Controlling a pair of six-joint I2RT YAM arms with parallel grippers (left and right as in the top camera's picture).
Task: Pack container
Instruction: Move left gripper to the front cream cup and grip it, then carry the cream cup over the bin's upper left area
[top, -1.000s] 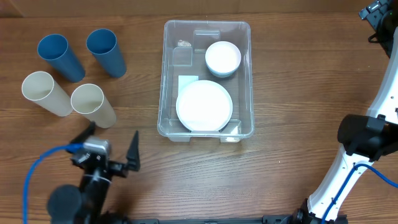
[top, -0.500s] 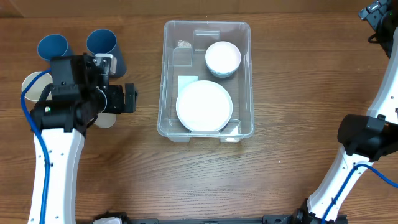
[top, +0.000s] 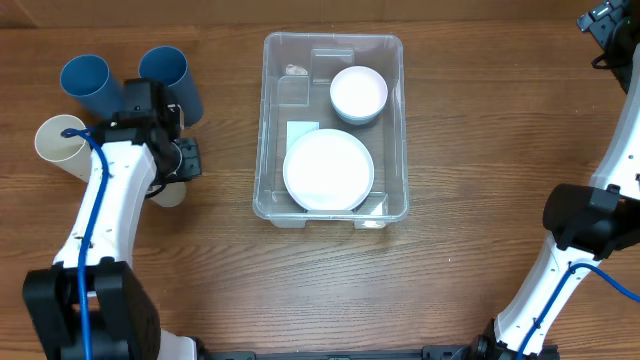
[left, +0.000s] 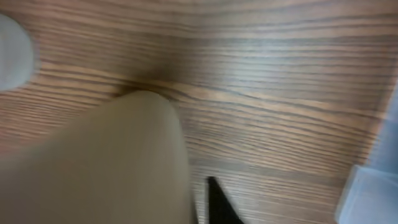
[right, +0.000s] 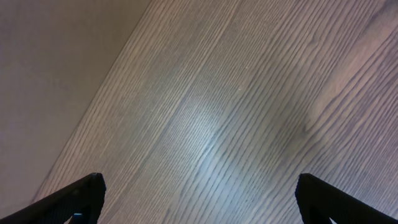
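Observation:
The container (top: 263, 120), a large clear bin, stands in the middle of the table and holds a white plate (top: 328, 168) and a white bowl (top: 358, 92). Its corner (left: 373, 193) shows at the right edge of the left wrist view. My left gripper (top: 183, 158) is shut on the wall of a cream cup (top: 167, 192) left of the bin. In the wrist view that cup (left: 93, 162) fills the lower left, tight against one black finger (left: 217, 202); the other finger is hidden. My right gripper (right: 199, 186) stands open over bare wood with nothing between its fingers.
Two blue cups (top: 88, 82) (top: 165, 72) and a second cream cup (top: 58, 140) stand close behind and left of the left arm. The right arm (top: 585, 220) rises along the table's right edge, its wrist at the far right corner.
The left arm came up from the front edge to the near cream cup, and its gripper went from open to shut on the cup. The right arm has not moved.

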